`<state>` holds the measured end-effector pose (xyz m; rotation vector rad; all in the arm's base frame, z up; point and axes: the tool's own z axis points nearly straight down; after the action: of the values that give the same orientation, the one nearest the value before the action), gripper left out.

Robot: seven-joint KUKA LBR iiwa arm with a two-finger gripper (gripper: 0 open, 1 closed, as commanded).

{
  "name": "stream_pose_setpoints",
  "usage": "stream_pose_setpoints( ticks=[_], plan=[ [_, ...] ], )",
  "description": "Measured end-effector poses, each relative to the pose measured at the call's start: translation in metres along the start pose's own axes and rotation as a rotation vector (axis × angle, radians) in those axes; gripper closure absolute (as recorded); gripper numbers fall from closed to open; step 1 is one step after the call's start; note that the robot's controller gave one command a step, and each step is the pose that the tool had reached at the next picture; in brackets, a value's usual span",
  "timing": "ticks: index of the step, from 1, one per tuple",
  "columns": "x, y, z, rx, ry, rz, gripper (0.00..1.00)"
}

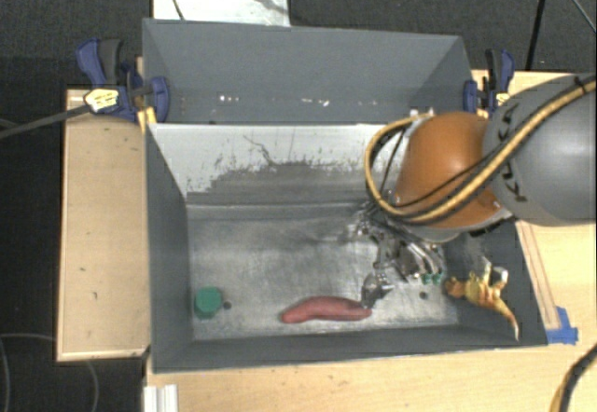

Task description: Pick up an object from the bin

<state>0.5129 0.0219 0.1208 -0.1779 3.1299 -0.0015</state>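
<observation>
A long pink-red sausage-shaped thing [325, 310] lies flat near the bin's front wall, about the middle. My gripper [377, 286] is low over the bin floor at the right end of this pink-red thing, close to it or touching it. A yellow toy animal [482, 292] with a long thin tail lies to the right of the gripper, against the bin's right wall. Nothing shows held in the gripper.
A small green cylinder [208, 302] stands in the front left corner of the bin. The arm with its orange cover and cables comes in from the right and hides the floor at the back right. Bare floor lies between the green cylinder and the pink-red thing.
</observation>
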Motion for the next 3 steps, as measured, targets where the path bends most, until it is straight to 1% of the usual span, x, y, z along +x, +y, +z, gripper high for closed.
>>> stream_pose_setpoints(
  ticks=[1,2,3],
  plan=[
    [0.006,0.008,0.008,0.000,0.004,-0.049,0.00],
    [0.011,0.012,0.025,-0.007,0.004,-0.135,0.00],
    [-0.003,0.039,0.047,0.000,0.000,0.231,1.00]
  ],
)
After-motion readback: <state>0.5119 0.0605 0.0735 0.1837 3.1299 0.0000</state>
